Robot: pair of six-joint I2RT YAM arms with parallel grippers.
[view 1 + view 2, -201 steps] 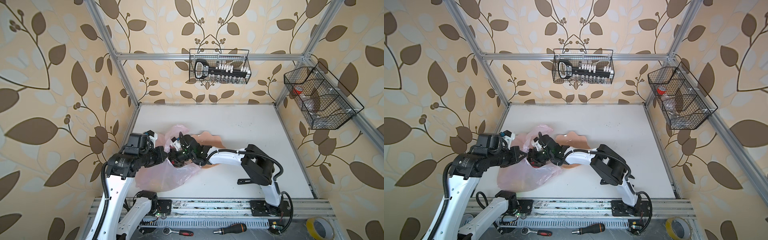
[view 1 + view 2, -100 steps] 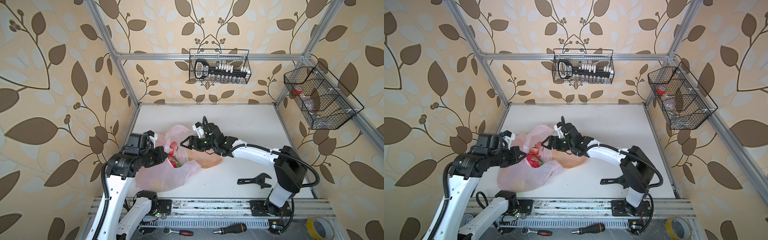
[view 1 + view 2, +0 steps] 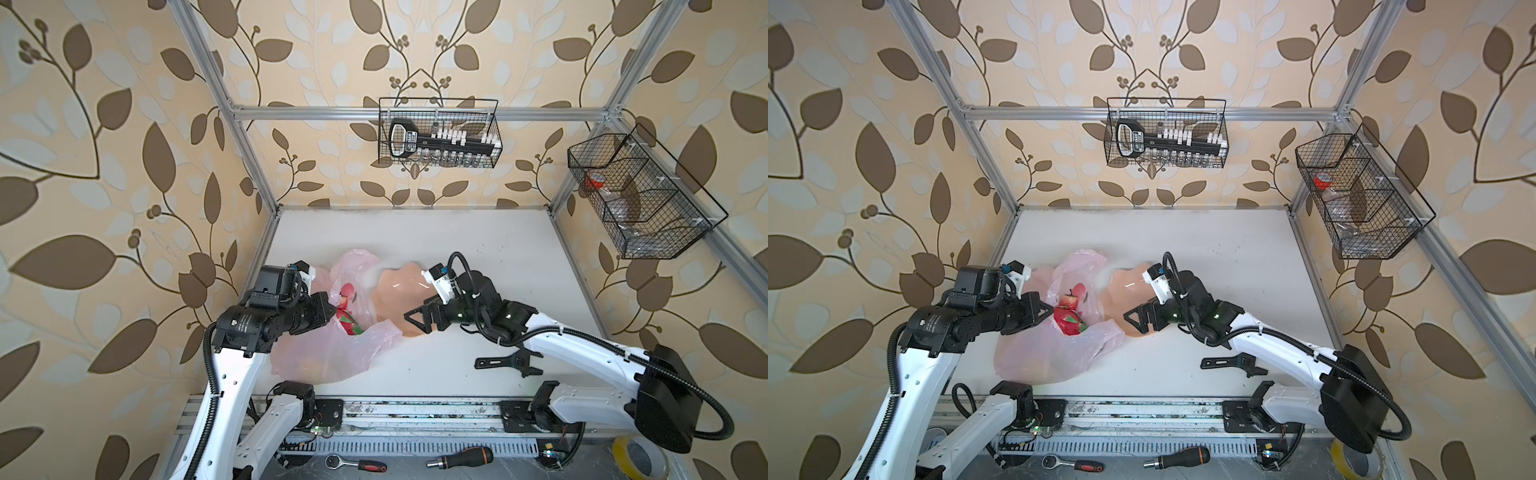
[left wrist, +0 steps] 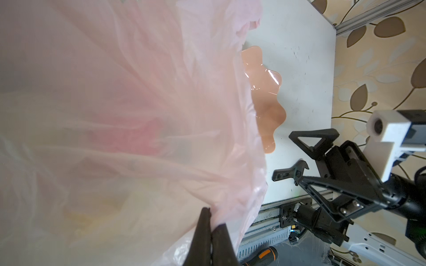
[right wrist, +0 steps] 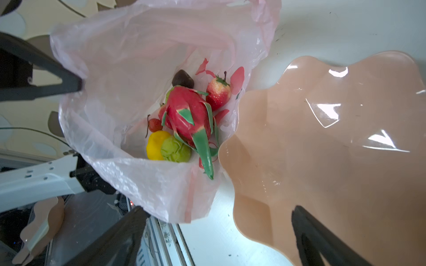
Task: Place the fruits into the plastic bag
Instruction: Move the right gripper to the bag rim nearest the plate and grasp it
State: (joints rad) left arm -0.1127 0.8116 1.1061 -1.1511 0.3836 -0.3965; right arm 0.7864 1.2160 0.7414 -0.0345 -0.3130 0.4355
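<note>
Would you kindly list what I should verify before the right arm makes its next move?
1. Left gripper shut on the rim of the plastic bag: ok.
2. Bag mouth open: ok.
3. Dragon fruit inside the bag: ok.
4. Right gripper open and empty: ok.
5. Bowl free of fruit: ok in the part that shows.
6. Both pears bagged: cannot tell; one green pear shows.
</note>
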